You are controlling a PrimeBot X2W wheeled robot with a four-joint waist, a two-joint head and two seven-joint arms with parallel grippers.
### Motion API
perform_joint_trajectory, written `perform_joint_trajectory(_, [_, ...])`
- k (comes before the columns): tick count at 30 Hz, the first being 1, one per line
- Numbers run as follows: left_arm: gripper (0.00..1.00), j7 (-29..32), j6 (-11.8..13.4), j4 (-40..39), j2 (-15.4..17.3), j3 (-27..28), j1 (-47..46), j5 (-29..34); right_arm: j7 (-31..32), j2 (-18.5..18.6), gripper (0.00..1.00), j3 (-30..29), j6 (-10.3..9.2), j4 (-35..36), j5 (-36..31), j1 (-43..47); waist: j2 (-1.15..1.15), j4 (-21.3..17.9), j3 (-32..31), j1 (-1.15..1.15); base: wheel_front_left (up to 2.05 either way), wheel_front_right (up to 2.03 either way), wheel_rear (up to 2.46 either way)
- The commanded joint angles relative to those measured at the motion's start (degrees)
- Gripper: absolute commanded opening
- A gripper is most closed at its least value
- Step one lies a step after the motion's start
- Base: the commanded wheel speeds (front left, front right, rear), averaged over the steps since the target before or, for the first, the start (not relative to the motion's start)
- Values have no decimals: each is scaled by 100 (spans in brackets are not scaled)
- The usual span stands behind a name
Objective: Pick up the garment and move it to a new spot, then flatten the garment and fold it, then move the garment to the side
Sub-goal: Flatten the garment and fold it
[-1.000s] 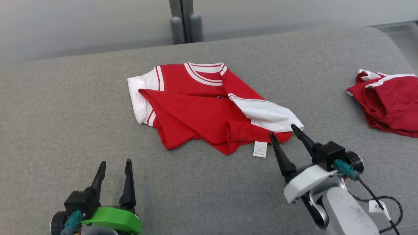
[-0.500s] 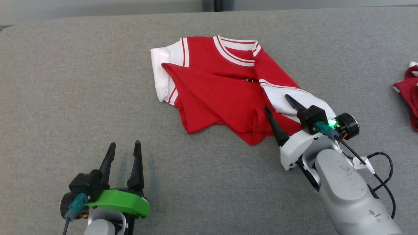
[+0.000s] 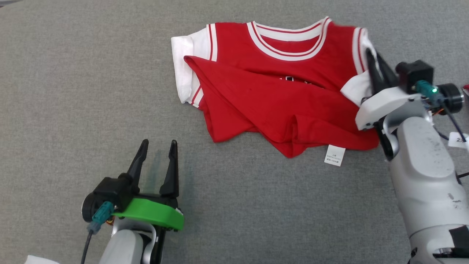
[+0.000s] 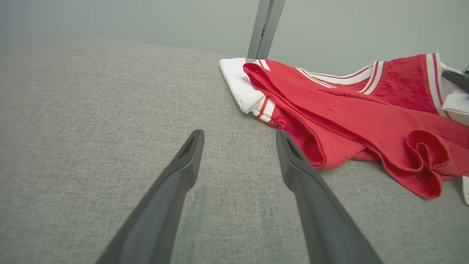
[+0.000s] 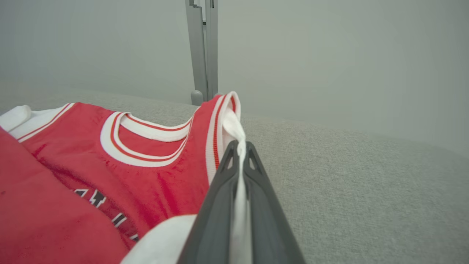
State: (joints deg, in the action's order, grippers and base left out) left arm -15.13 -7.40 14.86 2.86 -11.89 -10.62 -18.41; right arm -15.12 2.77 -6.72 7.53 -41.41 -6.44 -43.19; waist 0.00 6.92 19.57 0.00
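Note:
A red T-shirt (image 3: 278,99) with white sleeves and a striped white collar lies rumpled on the grey surface, its lower part folded up over the chest. My right gripper (image 3: 373,60) is shut on the shirt's white right sleeve (image 5: 240,146), and white cloth shows pinched between the two fingers in the right wrist view. My left gripper (image 3: 157,146) stands open in front of the shirt's lower left edge, apart from it. The left wrist view shows the shirt (image 4: 348,113) to the right of those open fingers (image 4: 183,165). A white care label (image 3: 335,155) sticks out at the hem.
The grey padded surface (image 3: 73,91) stretches wide to the left and front. A grey post (image 5: 203,51) stands behind the surface's far edge. A sliver of red cloth (image 3: 466,88) shows at the right edge of the head view.
My right gripper closed on the white sleeve and carried it out to the right, so the collar and chest now lie uncovered. The head camera tilted down and closer. The left gripper stayed open.

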Motion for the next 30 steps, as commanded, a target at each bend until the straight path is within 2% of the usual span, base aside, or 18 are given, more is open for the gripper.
perform_joint_trajectory(1, [100, 0, -9, -51, 16, -86, -128, 15, -2, 26, 0, -311, -9, -5, -165, -101, 0, -10, 85, 0, 0, 0, 0])
perform_joint_trajectory(3, [100, 0, -9, -89, 15, -273, -212, 13, -2, 78, 0, -776, -9, -70, -512, -197, 0, -11, 133, 0, 0, 0, 0])
perform_joint_trajectory(4, [100, 0, -9, -103, 15, -354, -251, 13, -2, 134, 29, -1024, -10, -107, -687, -214, 0, -12, 148, 0, 0, 0, 0])
perform_joint_trajectory(5, [100, 0, -9, -109, 15, -468, -297, 17, -2, 191, 100, -1311, -10, -159, -916, -210, 0, -13, 162, 0, 0, 0, 0])
perform_joint_trajectory(9, [100, 0, -9, -137, 18, -797, -438, -33, -2, 145, 100, -2209, -9, -54, -1564, -40, 0, -45, 187, 0, 0, 0, 0])
perform_joint_trajectory(13, [100, -1, -9, -125, 18, -1084, -546, -57, -3, 79, 100, -2511, -9, 290, -1711, 145, 0, -178, 155, 0, 0, 0, 0])
perform_joint_trajectory(16, [100, 0, -9, -117, 40, -1232, -599, -68, -2, 28, 100, -2310, -9, 612, -1494, 345, 0, -321, 117, 0, 0, 0, 0])
perform_joint_trajectory(21, [100, 0, -9, 16, 84, -1652, -785, -166, -2, 29, 100, -1455, -9, 1224, -513, 786, 0, -602, 74, 0, 0, 0, 0])
perform_joint_trajectory(25, [100, 0, -9, 218, 136, -2105, -966, -469, -2, 25, 100, -826, -9, 1676, 132, 1231, 0, -891, 49, 0, 0, 0, 0])
perform_joint_trajectory(30, [100, -1, -9, 579, 291, -2626, -1290, -833, -2, 25, 100, -311, -9, 1931, 678, 1644, 0, -1267, 61, 0, 0, 0, 0])
